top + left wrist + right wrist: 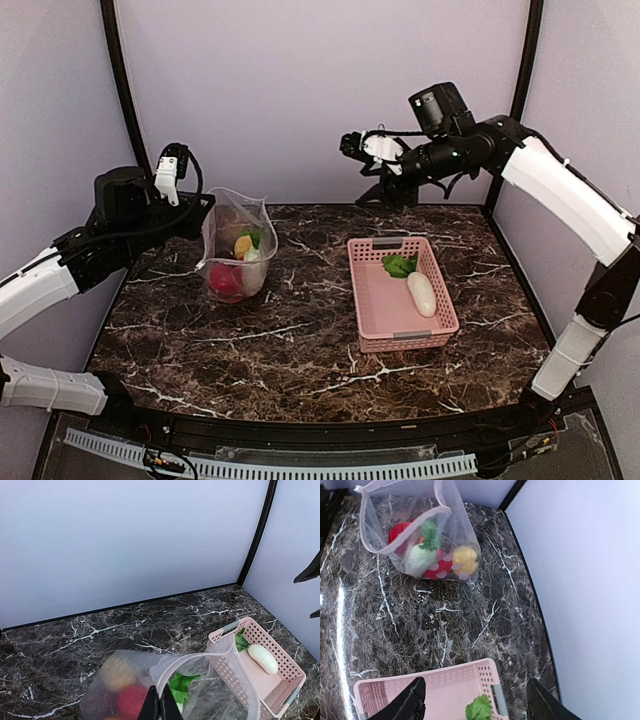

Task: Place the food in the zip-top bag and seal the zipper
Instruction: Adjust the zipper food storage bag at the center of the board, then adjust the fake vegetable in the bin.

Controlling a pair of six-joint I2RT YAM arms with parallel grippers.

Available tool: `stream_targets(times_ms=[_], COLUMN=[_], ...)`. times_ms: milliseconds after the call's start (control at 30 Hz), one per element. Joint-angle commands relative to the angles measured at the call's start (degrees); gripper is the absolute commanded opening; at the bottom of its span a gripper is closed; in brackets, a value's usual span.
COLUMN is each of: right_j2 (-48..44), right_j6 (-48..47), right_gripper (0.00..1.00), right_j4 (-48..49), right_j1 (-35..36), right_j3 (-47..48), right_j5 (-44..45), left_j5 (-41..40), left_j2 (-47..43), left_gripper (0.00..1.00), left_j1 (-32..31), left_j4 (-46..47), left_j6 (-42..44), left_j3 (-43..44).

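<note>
The marbled tabletop (300,340) lies well below both tools; under the right tool (480,702), slightly toward its near side, sits the pink basket (372,335), and its far rim shows between that tool's fingers in the wrist view; those fingers are spread wide with nothing between them, high above the back of the tabletop. The zip-top bag (235,215) hangs straight down from the left tool (160,707), whose fingers are pressed together and pinch the bag's rim, so the mouth gapes upward while the bottom rests on the tabletop; well below that tool, at the bottom of the bag, lies the food (228,280), red, yellow and orange balls with a green-leaved piece among them. One white radish (421,293) is left in the basket, beneath the right tool and well apart from the bag. The zipper (195,656) runs as a pale strip round the open mouth just ahead of the left tool; I cannot make out its slider. The step in hand looks to be fetching this last radish; to do it well the right tool should come down over the radish's thick white body rather than its leaves, jaws across its width and clear of the basket wall; then carry it over the mouth and release low, so that it drops inside the rim and does not catch the zipper; the left tool should keep the rim raised and taut.
</note>
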Motion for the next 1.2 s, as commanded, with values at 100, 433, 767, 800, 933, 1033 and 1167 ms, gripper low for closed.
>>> stream_targets(times_ms=[100,433,767,800,933,1033,1167], right_j2=[0.4,6.1,9.8,9.9,10.4,10.1,10.2], right_j6=[17.3,22.0,22.3,22.2,21.7,21.4,21.5], right_gripper=[0.66,0.61,0.6,0.6,0.6,0.61,0.61], right_j4=[4.9,2.2,0.1,0.0,-1.5,-1.4,-1.1], right_j1=[-13.1,-16.0,-16.6,-16.7,-16.6,-16.7,-16.7], right_j3=[-18.3,-26.1,-27.4,-27.6,-28.4,-29.2,-30.0], right_j5=[-8.2,0.2,6.9,7.4,8.0,8.6,10.8], left_j5=[5.5,4.5,4.4,4.4,4.4,4.4,4.4], left_j2=[4.7,5.4,5.0,5.0,4.8,4.6,4.6], left_gripper=[0.01,0.01,0.01,0.01,0.01,0.01,0.01], left_j1=[0.5,0.5,0.5,0.5,0.5,0.5,0.5], left_j4=[0.2,-0.9,-0.9,-0.9,-0.8,-0.8,-0.9], left_j6=[-1.7,-1.4,-1.3,-1.3,-1.4,-1.4,-1.5], left_j3=[2.1,2.3,2.4,2.3,2.3,2.3,2.4])
